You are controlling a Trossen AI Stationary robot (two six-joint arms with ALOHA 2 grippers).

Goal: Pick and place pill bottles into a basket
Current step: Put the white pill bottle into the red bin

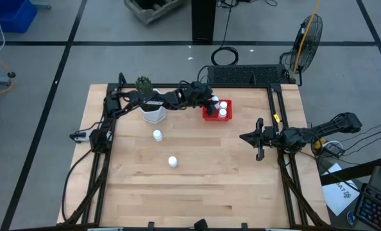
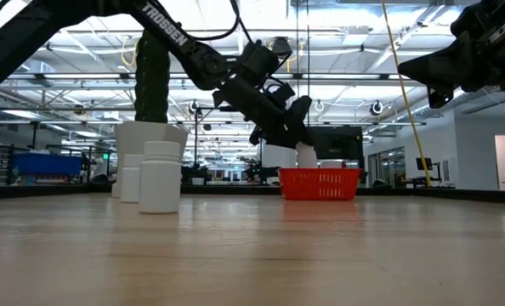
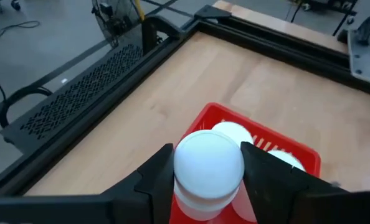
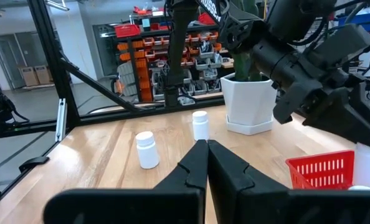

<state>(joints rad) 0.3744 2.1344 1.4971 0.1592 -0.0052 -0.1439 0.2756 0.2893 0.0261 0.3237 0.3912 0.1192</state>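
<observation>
The left gripper (image 1: pixel 211 102) hangs over the red basket (image 1: pixel 208 117), at its edge nearest the plant pot (image 1: pixel 153 113), and its fingers (image 3: pixel 157 177) pinch a white pill bottle (image 3: pixel 208 171) by the sides just below the cap. In the low view this held bottle (image 2: pixel 306 155) sits right above the basket rim (image 2: pixel 320 173), its base at about rim level (whether it touches anything inside cannot be told). Two more pill bottles (image 1: pixel 222 108) already stand inside the basket. Two others (image 1: pixel 157 135) (image 1: pixel 172 162) stand upright on the wooden table (image 1: pixel 222 173), on the pot's side of the basket and well apart from it. The right gripper (image 1: pixel 260 138) waits on the far side of the basket from the pot, its fingers (image 4: pixel 225 165) pressed together.
</observation>
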